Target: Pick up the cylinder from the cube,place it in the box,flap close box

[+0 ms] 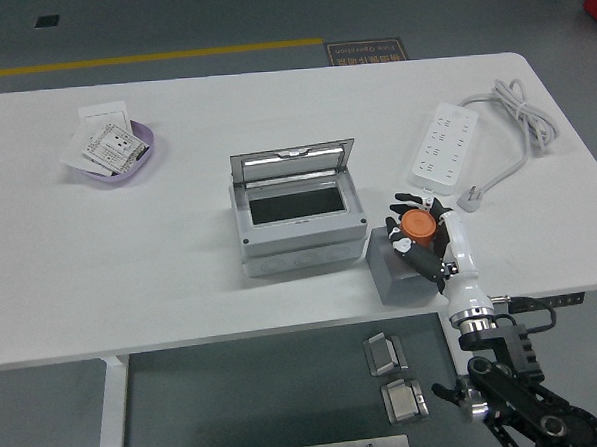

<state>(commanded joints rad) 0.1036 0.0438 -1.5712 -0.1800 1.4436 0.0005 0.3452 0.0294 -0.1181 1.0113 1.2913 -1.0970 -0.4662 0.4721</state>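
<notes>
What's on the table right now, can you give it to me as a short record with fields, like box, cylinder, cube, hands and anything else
box: grey box mid-table, lid flipped up, inside looks empty
cylinder: orange cylinder on top of the cube, right of the box
cube: grey cube near the table's front edge
right hand: right hand with fingers curled around the cylinder
left hand: not in view
other items: white power strip with cable at far right; purple dish holding paper cards at far left
</notes>
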